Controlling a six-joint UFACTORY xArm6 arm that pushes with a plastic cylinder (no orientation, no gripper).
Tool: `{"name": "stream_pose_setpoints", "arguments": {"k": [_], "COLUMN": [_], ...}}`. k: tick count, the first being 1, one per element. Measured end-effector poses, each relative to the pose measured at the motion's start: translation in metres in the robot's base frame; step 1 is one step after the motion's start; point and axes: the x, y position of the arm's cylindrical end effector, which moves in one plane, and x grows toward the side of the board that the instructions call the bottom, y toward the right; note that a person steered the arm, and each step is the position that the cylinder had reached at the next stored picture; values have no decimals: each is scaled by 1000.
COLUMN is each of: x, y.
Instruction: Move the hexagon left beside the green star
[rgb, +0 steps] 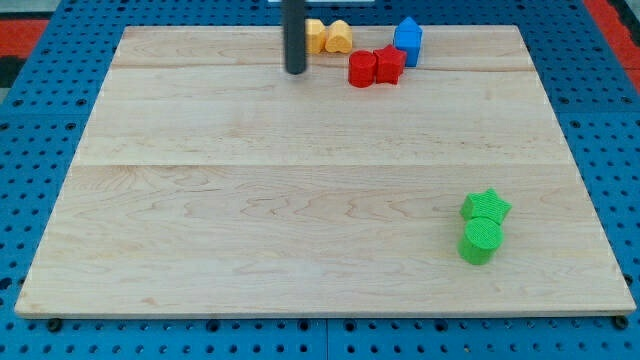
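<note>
My tip (295, 70) beside a yellow, perhaps hexagonal, block (314, 36)

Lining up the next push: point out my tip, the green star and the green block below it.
my tip (295, 71): camera view, rod's very bottom end.
green star (486, 205): camera view, centre of top face.
green cylinder (481, 236): camera view, middle of round top.

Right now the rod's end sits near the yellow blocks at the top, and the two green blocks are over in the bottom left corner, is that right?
Not quite. The camera view shows my tip near the yellow blocks at the view's top, but the green star and the green round block sit toward the view's bottom right, not the bottom left.
</note>
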Motion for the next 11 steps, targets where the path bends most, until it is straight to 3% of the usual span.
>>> {"name": "stream_pose_setpoints", "arguments": {"k": [2, 6, 7, 8, 9, 11], "x": [-86, -85, -76, -30, -34, -40], "y": [-37, 26, 82, 91, 84, 137]}}
